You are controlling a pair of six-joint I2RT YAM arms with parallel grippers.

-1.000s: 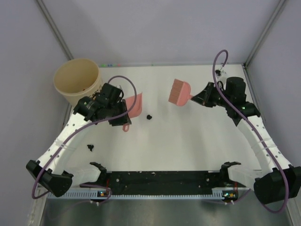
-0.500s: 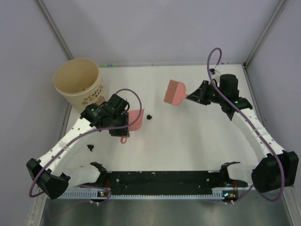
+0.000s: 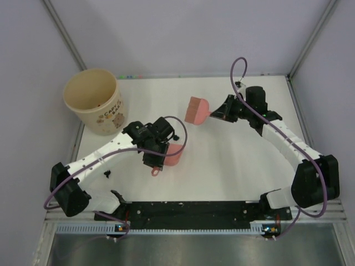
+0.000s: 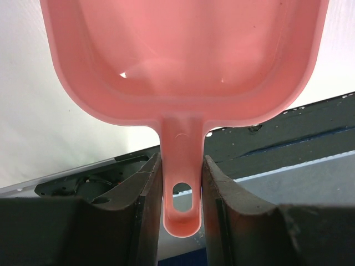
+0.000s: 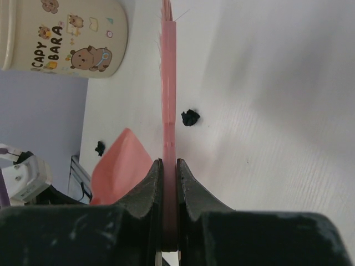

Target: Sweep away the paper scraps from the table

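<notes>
One paper scrap [image 5: 190, 117] lies near the middle of the white surface [image 3: 222, 166], just past the open lip of the pink dustpan [image 4: 183, 66] and roughly between it and the pink brush [image 3: 195, 111]. A second scrap [image 3: 107, 174] sits well apart on the left side, close by the left arm, and the cup [image 3: 93, 100] stands at the far left corner. The left pincer [image 4: 182, 185] is narrowed onto the dustpan's handle, one finger on each side, and the pan's bowl shows nothing inside. The right pincer [image 5: 169, 177] clamps the brush edge-on, bristles pointing away from the wrist. The step in hand looks like collecting the middle scrap. To do it well, I judge the pan's lip should rest flat on the surface facing the scrap, leaving no gap for the wad to slip under; whether it touches now cannot be told. The brush should come down on the scrap's far side with its bristles lightly touching. One short, slow stroke toward the pan should follow, since a light crumpled wad may flick sideways if struck fast. The left arm should brace the pan against that push.
</notes>
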